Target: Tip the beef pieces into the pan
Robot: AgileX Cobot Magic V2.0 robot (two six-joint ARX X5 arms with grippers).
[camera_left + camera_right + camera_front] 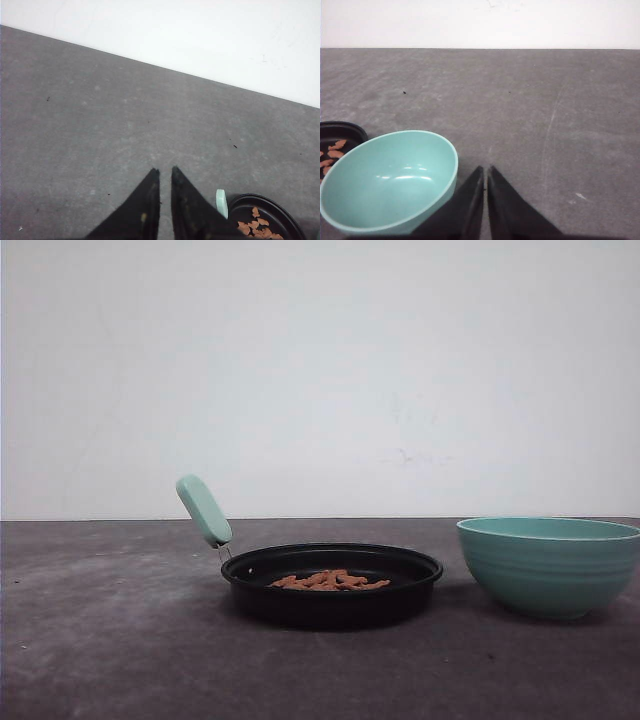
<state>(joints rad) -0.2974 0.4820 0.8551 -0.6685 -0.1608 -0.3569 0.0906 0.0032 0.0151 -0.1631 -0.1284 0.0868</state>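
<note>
Beef pieces [329, 581] lie in a small heap on the floor of the pan [332, 585], near its centre. Pan rests flat on the grey surface [120, 640]; its mint-green handle [204, 510] rises at an angle on the left side in the front view. Teal bowl [549, 565] stands upright just beside the pan on the right, not touching it, interior empty. Left gripper [165, 172] hangs above bare surface beside the handle, jaws narrow with a thin gap, holding nothing. Right gripper [485, 169] hangs just beside the bowl, jaws nearly together, holding nothing
</note>
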